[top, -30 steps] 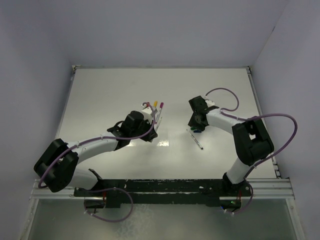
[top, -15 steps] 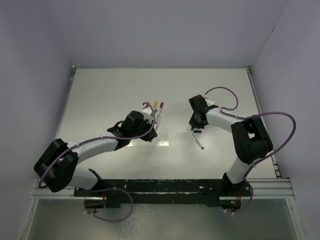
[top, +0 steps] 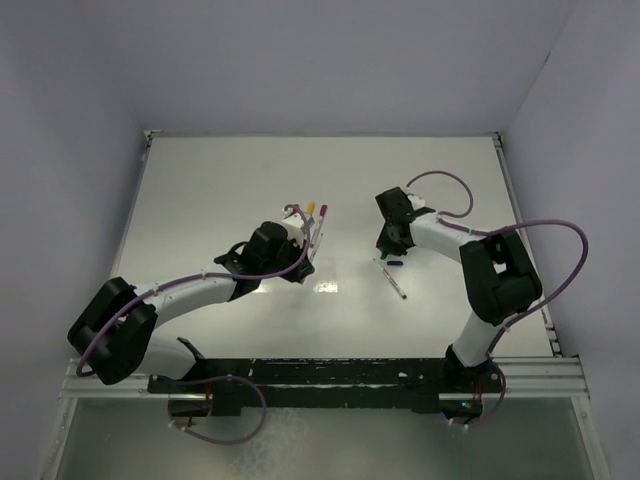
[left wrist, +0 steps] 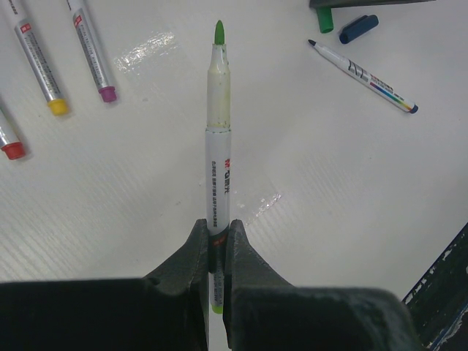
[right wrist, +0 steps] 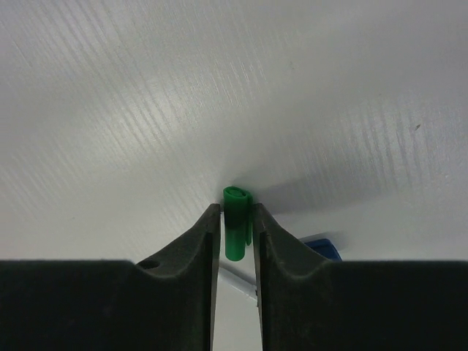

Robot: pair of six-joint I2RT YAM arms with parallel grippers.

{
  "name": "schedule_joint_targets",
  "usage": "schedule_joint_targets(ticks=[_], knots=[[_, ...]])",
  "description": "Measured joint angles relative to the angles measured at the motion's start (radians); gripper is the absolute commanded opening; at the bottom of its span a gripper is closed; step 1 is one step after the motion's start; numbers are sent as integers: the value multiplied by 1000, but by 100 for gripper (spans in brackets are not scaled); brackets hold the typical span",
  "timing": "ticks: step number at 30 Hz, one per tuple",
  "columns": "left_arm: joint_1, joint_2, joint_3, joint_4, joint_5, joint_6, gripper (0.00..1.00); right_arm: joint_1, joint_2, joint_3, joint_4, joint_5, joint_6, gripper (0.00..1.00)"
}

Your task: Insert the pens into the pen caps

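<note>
My left gripper (left wrist: 217,230) is shut on the green-tipped pen (left wrist: 219,110), which points away over the table. My right gripper (right wrist: 237,212) is closing on the green cap (right wrist: 235,219), whose end touches the table. In the top view the left gripper (top: 312,242) and the right gripper (top: 390,248) are a short way apart. The blue pen (left wrist: 362,75) lies uncapped by the right gripper, with the dark blue cap (left wrist: 358,28) beside it. Three pens wearing the yellow cap (left wrist: 57,107), the purple cap (left wrist: 108,93) and the red cap (left wrist: 12,151) lie to the left.
The white table (top: 230,190) has raised edges at the back and sides. The blue pen (top: 392,278) lies just in front of the right gripper. The black rail (top: 330,375) with both arm bases runs along the near edge.
The right arm has shifted slightly to the left over the green cap. The left arm and its pen have not moved.
</note>
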Motion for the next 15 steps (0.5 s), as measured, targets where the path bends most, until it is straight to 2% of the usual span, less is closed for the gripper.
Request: schedule_joint_targets(ticks=[15], knots=[[0, 0, 0, 0, -8, 0, 0, 0, 16, 19, -11, 1, -30, 23]])
